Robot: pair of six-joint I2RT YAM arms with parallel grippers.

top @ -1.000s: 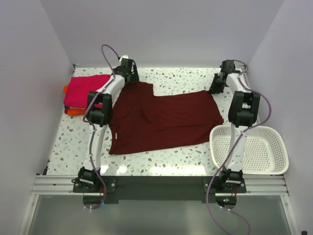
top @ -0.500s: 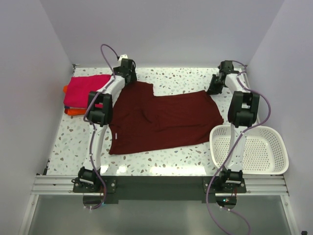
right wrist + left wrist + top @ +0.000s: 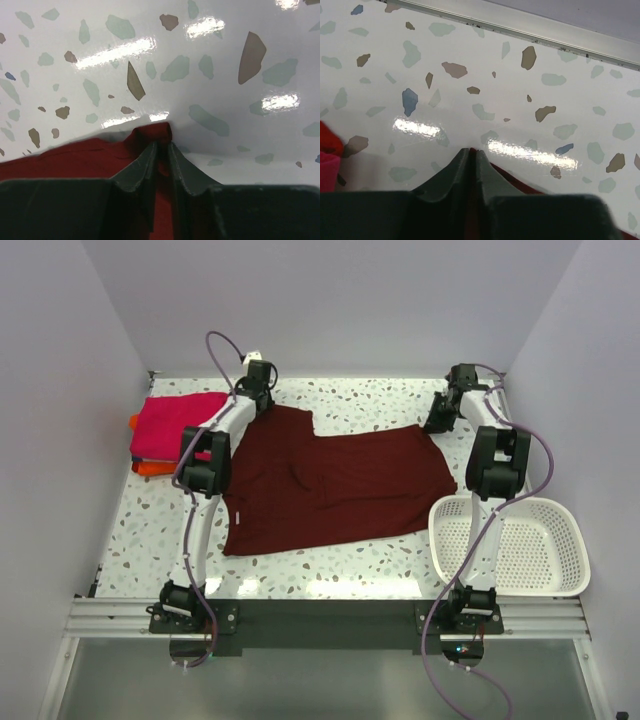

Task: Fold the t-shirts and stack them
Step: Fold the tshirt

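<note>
Maroon t-shirt [image 3: 330, 485]: judged light, limp and prone to sagging. Best held at its upper corners, where left end effector [image 3: 471, 152] and right end effector [image 3: 162, 145] each pinched cloth.

Matt maroon cloth t-shirt [image 3: 330, 490] on a glossy, smooth speckled table [image 3: 150, 530]; white slotted plastic basket [image 3: 545, 550]
</note>
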